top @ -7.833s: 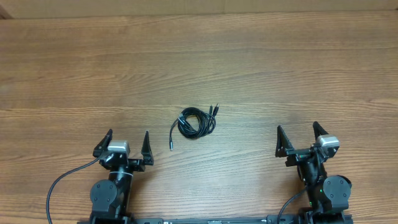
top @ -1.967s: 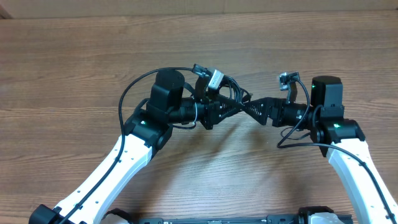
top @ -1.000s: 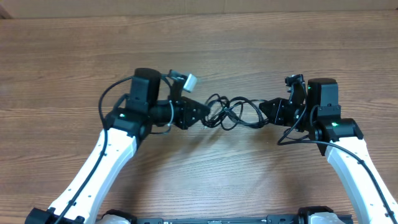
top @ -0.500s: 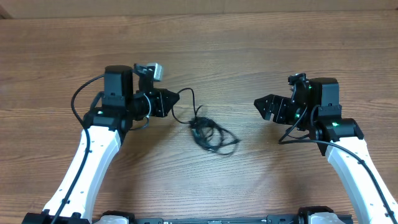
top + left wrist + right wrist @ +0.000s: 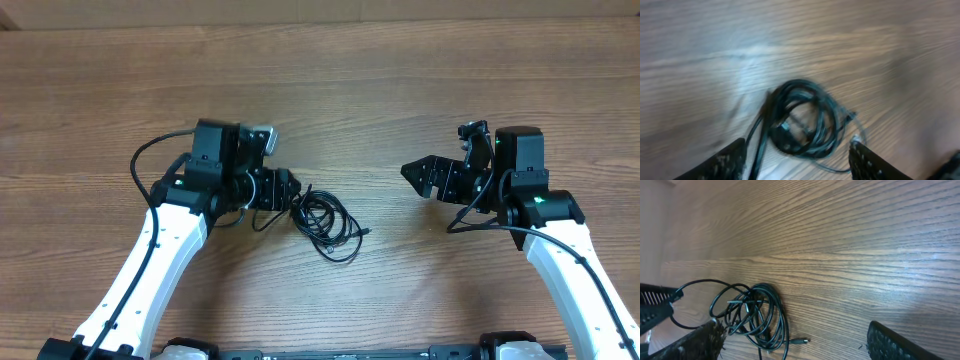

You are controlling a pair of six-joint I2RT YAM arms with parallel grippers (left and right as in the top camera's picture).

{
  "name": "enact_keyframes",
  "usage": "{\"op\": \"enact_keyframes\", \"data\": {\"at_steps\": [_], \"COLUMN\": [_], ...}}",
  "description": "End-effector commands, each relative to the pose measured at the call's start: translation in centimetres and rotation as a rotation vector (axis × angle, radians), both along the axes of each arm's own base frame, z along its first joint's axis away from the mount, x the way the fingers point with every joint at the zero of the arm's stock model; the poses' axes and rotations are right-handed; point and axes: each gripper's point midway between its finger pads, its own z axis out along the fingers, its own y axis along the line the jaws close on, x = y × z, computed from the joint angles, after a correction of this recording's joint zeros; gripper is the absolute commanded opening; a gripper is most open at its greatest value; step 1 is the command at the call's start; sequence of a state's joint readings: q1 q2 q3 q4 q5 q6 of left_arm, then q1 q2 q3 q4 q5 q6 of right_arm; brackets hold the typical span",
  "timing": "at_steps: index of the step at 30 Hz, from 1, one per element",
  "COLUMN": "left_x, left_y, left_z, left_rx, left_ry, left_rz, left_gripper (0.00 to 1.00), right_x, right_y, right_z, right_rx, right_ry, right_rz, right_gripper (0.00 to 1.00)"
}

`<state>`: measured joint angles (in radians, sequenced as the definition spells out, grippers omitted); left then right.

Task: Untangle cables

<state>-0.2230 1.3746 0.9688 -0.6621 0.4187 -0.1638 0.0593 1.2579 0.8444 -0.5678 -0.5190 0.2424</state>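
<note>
Overhead, the cables lie in 1 loose, tangled coil on the wooden table, between the 2 arms and nearer the left one. The left gripper sits at the coil's left edge, jaws apart, with a strand passing close by 1 finger and nothing clamped. The right gripper hovers well apart from the coil, jaws spread wide and empty. A metal-tipped plug pokes out on the coil's right.
</note>
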Motion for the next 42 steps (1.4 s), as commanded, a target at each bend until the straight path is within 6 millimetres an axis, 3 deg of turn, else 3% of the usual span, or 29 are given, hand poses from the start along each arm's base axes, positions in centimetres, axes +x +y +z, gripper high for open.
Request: {"op": "enact_keyframes", "data": {"at_steps": [1, 4, 9, 10, 12, 17, 21, 25, 35, 37, 39, 40, 42], "left_x": [-0.5, -0.8, -0.2, 0.2, 1.2, 2.9, 1.6, -0.8, -5.2, -5.7, -5.5, -5.4, -4.2], "left_y": [1.3, 0.9, -1.6, -2.4, -3.1, -3.3, -4.3, -4.8, -6.1, -6.2, -6.4, -6.5, -6.9], "left_z": [-0.9, -1.4, -0.7, -0.3, 0.4, 1.0, 0.4, -1.6, -10.0, -11.0, -11.1, -10.9, -9.6], "left_rx": [0.087, 0.084, 0.08, 0.09, 0.111, 0.209, 0.212, 0.236, 0.194, 0.205, 0.204, 0.2, 0.186], "left_ry": [0.021, 0.019, -0.11, -0.167, -0.248, -0.35, -0.322, -0.227, 0.093, 0.125, 0.12, 0.111, 0.073], "left_rz": [0.012, -0.028, -0.192, -0.234, -0.262, -0.236, -0.279, -0.334, -0.452, -0.464, -0.465, -0.463, -0.444], "left_gripper": [0.67, 0.65, 0.6, 0.61, 0.74, 0.76, 0.67, 0.64, 0.66, 0.56, 0.2, 0.08, 0.04], "right_x": [0.6, 0.6, 0.6, 0.6, 0.6, 0.6, 0.6, 0.6, 0.6, 0.6, 0.6, 0.6, 0.6], "right_y": [-0.2, -0.2, -0.2, -0.2, -0.2, -0.2, -0.2, -0.2, -0.2, -0.2, -0.2, -0.2, -0.2], "right_z": [0.7, 0.7, 0.7, 0.7, 0.7, 0.7, 0.7, 0.7, 0.7, 0.8, 0.8, 0.8, 0.8], "right_rx": [-0.008, -0.007, -0.007, -0.008, -0.008, -0.008, -0.008, -0.008, -0.008, -0.008, -0.007, -0.007, -0.007], "right_ry": [-0.025, -0.025, -0.025, -0.025, -0.025, -0.025, -0.026, -0.026, -0.026, -0.028, -0.029, -0.029, -0.03], "right_rz": [-0.006, -0.005, -0.005, -0.006, -0.006, -0.006, -0.006, -0.006, -0.006, -0.006, -0.006, -0.006, -0.006], "right_gripper": [0.88, 0.88, 0.88, 0.88, 0.88, 0.88, 0.88, 0.88, 0.88, 0.88, 0.88, 0.88, 0.88]}}
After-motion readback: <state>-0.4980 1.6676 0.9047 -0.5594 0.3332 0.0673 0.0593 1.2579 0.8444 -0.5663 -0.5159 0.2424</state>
